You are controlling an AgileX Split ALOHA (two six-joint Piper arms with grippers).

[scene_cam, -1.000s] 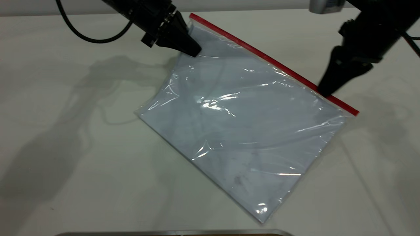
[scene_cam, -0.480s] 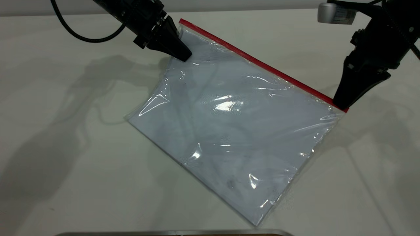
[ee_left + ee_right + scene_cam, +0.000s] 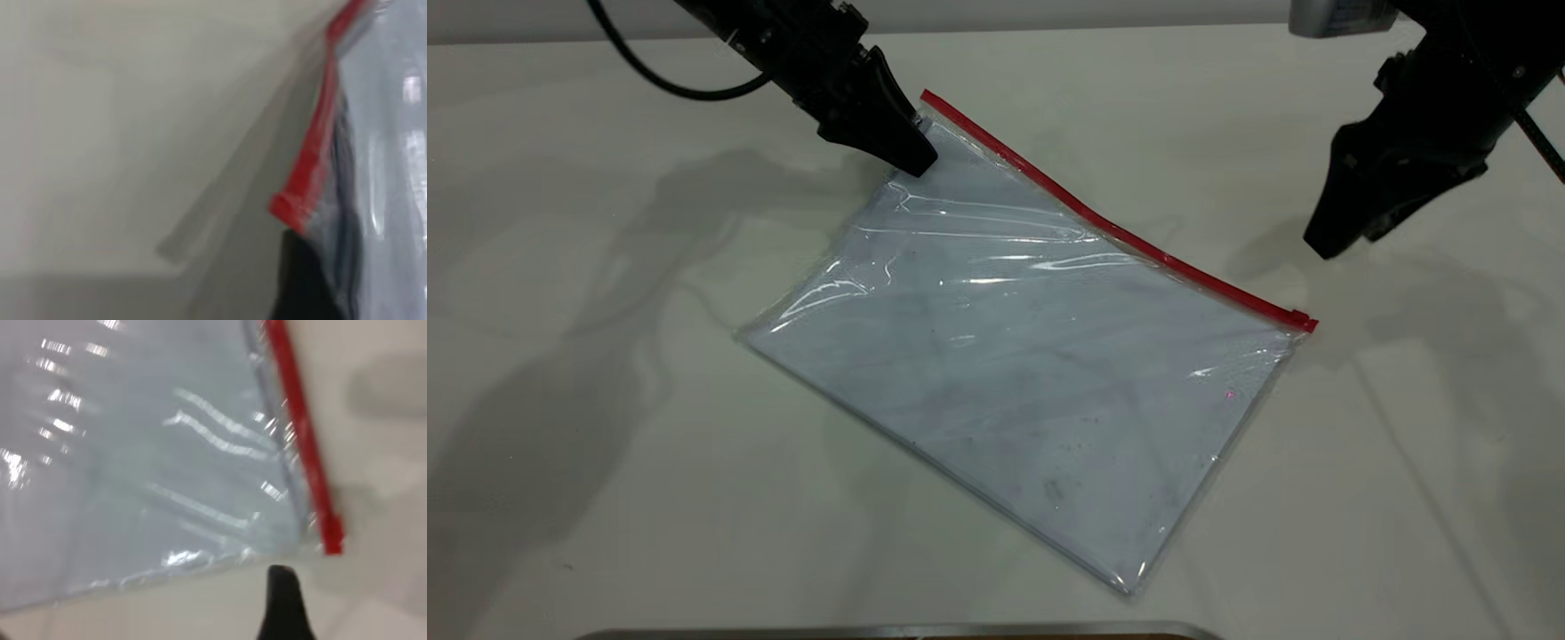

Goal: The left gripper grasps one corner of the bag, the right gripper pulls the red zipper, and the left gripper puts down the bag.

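Since the earlier picture the right pincer (image 3: 1325, 242) has been lifted off the red zipper (image 3: 1112, 229) and drawn back, and the bag (image 3: 1005, 356) has been lowered until it lies almost flat on the table (image 3: 605, 400).

The left pincer (image 3: 920, 160) is opening at the bag's far corner, just beside the end of the red strip. The corner was pinched there, it seems, so that the bag could be kept from sliding while the zipper was pulled. The corner is low, close to the table, so the putting-down step looks nearly done; the letting go is under way.

The right pincer is kept in the air, apart from the bag, with nothing held. It is open.

The bag is seen as a clear, pale blue sheet with dark smudges and shiny wrinkles. The small slider (image 3: 1303, 320) is seen at the end of the red edge nearest the right pincer.
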